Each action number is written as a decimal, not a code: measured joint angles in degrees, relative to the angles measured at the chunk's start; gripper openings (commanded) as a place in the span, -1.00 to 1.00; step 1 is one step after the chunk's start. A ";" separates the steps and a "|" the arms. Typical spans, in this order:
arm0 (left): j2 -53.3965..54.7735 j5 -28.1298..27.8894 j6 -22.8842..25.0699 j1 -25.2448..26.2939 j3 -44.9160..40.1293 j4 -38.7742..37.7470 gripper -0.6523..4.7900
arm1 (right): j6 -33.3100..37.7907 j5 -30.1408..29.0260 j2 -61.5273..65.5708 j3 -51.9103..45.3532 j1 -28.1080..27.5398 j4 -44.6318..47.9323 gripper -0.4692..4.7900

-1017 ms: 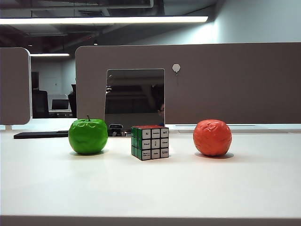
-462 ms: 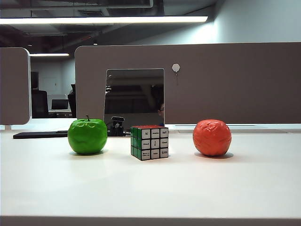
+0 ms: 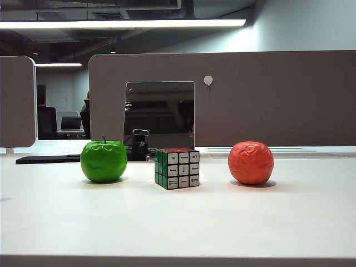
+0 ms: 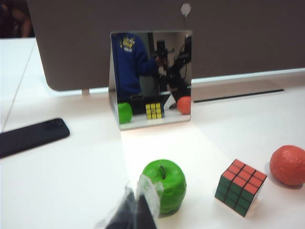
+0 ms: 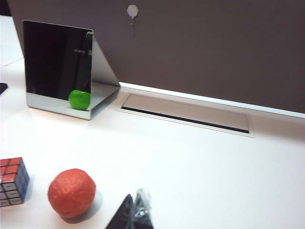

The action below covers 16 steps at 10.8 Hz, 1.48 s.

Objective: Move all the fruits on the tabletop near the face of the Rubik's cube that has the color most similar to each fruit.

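On the white table [image 3: 178, 222], a green apple [image 3: 104, 161], a Rubik's cube [image 3: 178, 168] and an orange-red fruit [image 3: 251, 162] stand in a row, well apart from one another, midway between the near edge and the far edge. The cube sits between the two fruits, its green face turned toward the apple's side, its red face up, its white printed face toward the near edge. A standing mirror [image 3: 159, 115] rises behind them at the far edge, against a grey partition [image 3: 267, 94]; a dark phone [image 4: 31, 136] lies toward the far left corner. My left jaws [image 4: 138, 212], closed and empty, are high above the table, well away from the apple [image 4: 164, 185]. My right jaws [image 5: 136, 212], likewise closed and empty, are high up too, well away from the orange-red fruit [image 5: 71, 192].
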 measured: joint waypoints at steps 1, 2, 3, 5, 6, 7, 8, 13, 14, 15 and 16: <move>0.76 0.15 -0.02 0.00 0.09 0.13 -0.78 | -0.31 -0.74 1.88 1.44 0.00 0.02 -0.84; 8.17 1.38 -2.69 0.00 0.11 3.45 -0.78 | -2.56 -7.98 11.78 7.19 0.04 1.25 -0.84; 10.34 1.40 -2.89 0.00 0.11 4.79 -0.78 | -2.64 -10.40 14.97 7.21 0.04 2.64 -0.84; 15.34 3.82 -3.04 0.00 0.11 10.88 -0.76 | -2.71 -13.09 21.81 7.19 0.04 8.02 -0.84; 17.05 5.16 -3.06 0.00 0.11 13.07 -0.76 | -2.71 -14.36 24.17 7.17 0.35 10.14 -0.84; 17.77 5.84 -3.04 0.00 0.13 14.01 -0.76 | -2.71 -15.02 24.98 7.17 0.72 11.02 -0.84; 20.50 8.02 -3.06 0.00 0.13 17.25 -0.76 | -2.71 -17.22 28.57 7.19 2.82 14.86 -0.84; 25.70 8.07 -3.06 0.00 0.13 22.71 -0.59 | -2.47 -19.08 47.56 7.19 11.61 26.27 0.08; 26.32 7.69 -3.04 0.00 0.11 22.62 -0.38 | -2.43 -17.59 52.04 7.19 11.58 26.36 0.30; 26.56 7.72 -3.02 0.00 0.11 22.73 -0.30 | -2.43 -16.94 53.86 7.19 12.11 26.45 0.58; 26.97 7.65 -2.89 0.00 0.09 22.58 -0.30 | -2.38 -16.06 57.68 7.17 12.31 27.02 0.71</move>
